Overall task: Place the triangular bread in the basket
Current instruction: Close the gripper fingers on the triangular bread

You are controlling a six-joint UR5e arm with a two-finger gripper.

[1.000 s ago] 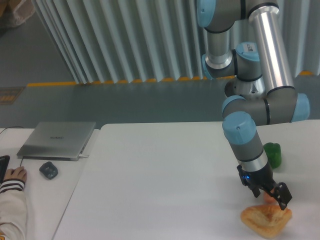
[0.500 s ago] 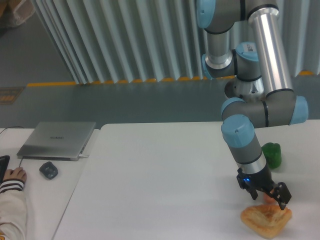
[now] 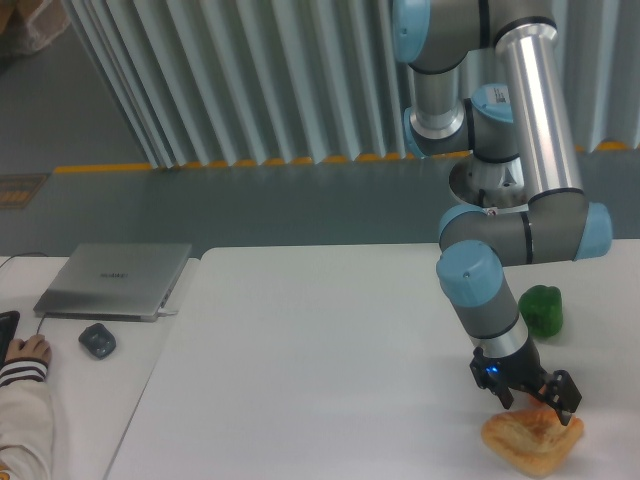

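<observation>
The triangular bread, flat and golden-brown with a raised rim, lies on the white table near the front right edge. My gripper hangs right over its far edge, fingers pointing down and still above the crust. The dark fingers are spread wide open, and the gap between them is visible. A small pinkish ball is barely visible behind the fingers. No basket is in view.
A green pepper sits on the table behind the gripper to the right. On a side desk at the left lie a closed laptop and a mouse. A person's hand rests at the far left edge.
The arm's lower joints have shifted slightly left and down, bringing the gripper lower toward the bread's far edge. The bread has barely moved.
</observation>
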